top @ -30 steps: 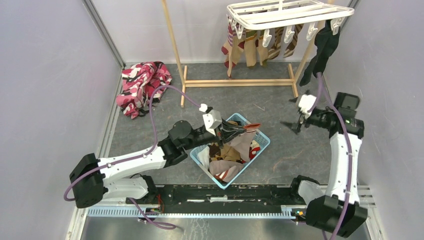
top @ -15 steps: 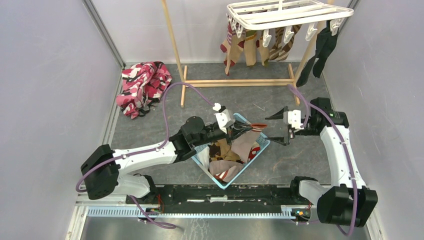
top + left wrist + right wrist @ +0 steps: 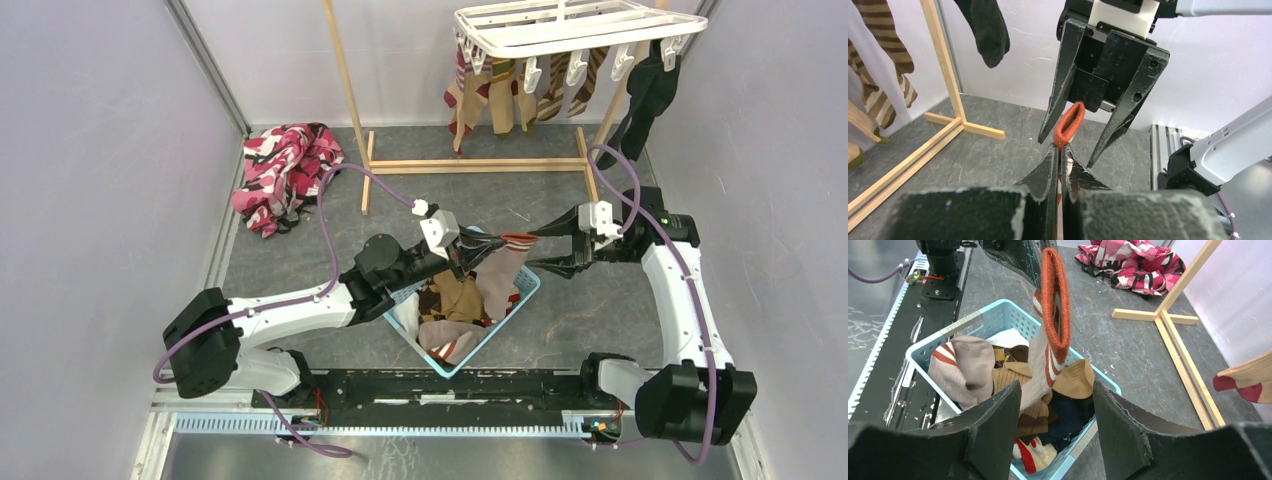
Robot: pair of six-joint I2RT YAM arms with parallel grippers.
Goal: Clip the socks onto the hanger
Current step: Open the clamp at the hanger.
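Nearest the arm bases, a light blue mesh plastic basket [image 3: 529,287] sits on the grey counter [image 3: 560,330] and holds a loose heap of socks in tan, brown, dark blue and red-white stripe.

The left gripper [image 3: 463,256] is above the basket. Its jaws are clenched on a grey fabric sock with a red-and-white striped cuff [image 3: 1050,305], so the cuff stands up and the foot trails into the basket.

The right gripper [image 3: 1055,389] faces the left one. Its jaws are closing, one on each side of the red cuff. No contact with the cuff can be made out.

Farther back, at left, a pink, red and black patterned cloth [image 3: 285,170] lies crumpled on the counter beside a thin wooden frame stand [image 3: 470,164].

At the far end, the white plastic rectangular hanger [image 3: 570,25] is raised on the stand. Striped and tan socks [image 3: 500,95] hang from its clips, with two black socks [image 3: 645,95] at the right end.
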